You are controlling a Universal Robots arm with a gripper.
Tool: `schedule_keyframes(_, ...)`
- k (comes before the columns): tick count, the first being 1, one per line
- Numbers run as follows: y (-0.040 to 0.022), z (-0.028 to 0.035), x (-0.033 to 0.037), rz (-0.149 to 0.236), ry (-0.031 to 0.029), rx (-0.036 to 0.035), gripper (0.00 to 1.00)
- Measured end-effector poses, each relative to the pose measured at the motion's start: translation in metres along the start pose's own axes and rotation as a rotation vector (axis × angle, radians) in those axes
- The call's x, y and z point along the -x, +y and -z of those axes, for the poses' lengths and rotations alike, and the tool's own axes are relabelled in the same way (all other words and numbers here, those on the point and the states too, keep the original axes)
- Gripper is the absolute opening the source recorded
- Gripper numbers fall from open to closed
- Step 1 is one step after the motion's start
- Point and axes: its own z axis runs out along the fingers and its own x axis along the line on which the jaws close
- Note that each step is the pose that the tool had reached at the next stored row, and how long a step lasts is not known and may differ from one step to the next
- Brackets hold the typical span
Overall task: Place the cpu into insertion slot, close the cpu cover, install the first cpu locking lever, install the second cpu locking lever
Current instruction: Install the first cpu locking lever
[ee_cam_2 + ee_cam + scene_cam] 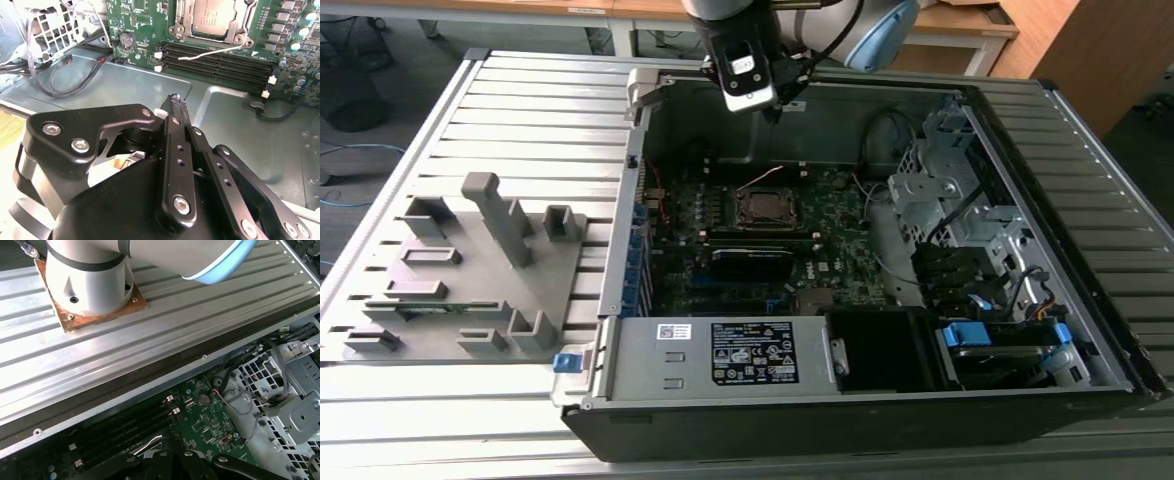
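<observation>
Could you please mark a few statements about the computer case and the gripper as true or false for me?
1. The cpu sits in the insertion slot. True.
2. The gripper holds the cpu. False: it is shut on nothing, and in the second wrist view its tip shows against the bare case floor, short of the memory slots.
3. The white-labelled power supply box lies inside the computer case. True.
4. The grey fixture stands on the table at the exterior view's right of the case. False: it stands at the exterior view's left of it.
</observation>
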Motion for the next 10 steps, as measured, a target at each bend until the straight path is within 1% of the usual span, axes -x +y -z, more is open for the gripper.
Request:
schedule_keyframes(2,0.0,0.0,0.0,0.0,-0.0004,-0.0009,0.1)
schedule_keyframes(3,0.0,-0.0003,-0.0001,0.0,0.0018,-0.0022,0.1)
schedule_keyframes(4,-0.0001,-0.0006,-0.0001,-0.003,0.0106,-0.0074,0.1)
schedule_keyframes(5,-0.0003,-0.0011,-0.0001,-0.006,0.0217,-0.0137,0.1)
schedule_keyframes(8,-0.0006,-0.0022,0.0,-0.017,0.0606,-0.0355,0.1)
schedule_keyframes(10,-0.0006,-0.0022,-0.0001,-0.018,0.0618,-0.0362,0.1)
